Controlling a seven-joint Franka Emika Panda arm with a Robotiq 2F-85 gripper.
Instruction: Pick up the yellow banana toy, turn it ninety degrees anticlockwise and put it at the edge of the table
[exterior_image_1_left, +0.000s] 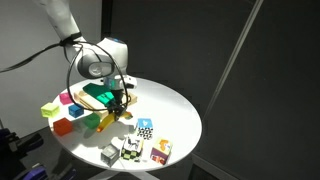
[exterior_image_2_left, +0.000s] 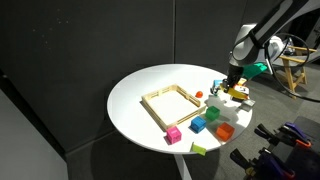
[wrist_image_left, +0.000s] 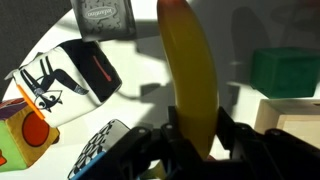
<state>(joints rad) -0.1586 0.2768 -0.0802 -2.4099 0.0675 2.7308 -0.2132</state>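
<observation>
In the wrist view the yellow banana toy (wrist_image_left: 190, 65) stands lengthwise between my jaws and reaches away from the gripper (wrist_image_left: 197, 125), which is shut on its near end. It hangs above the white table (wrist_image_left: 150, 85). In both exterior views the gripper (exterior_image_1_left: 120, 102) (exterior_image_2_left: 232, 86) points down over the round table (exterior_image_1_left: 175, 105) (exterior_image_2_left: 135, 95), close to the toys near its rim. The banana can be seen in the gripper there.
A wooden frame (exterior_image_2_left: 172, 103) lies mid-table. Coloured blocks (exterior_image_2_left: 198, 126) (exterior_image_1_left: 64, 127) sit around the gripper, and patterned blocks (exterior_image_1_left: 145, 128) lie near the rim. Under the wrist are a grey block (wrist_image_left: 108, 18), a white printed block (wrist_image_left: 65, 70) and a green block (wrist_image_left: 285, 70).
</observation>
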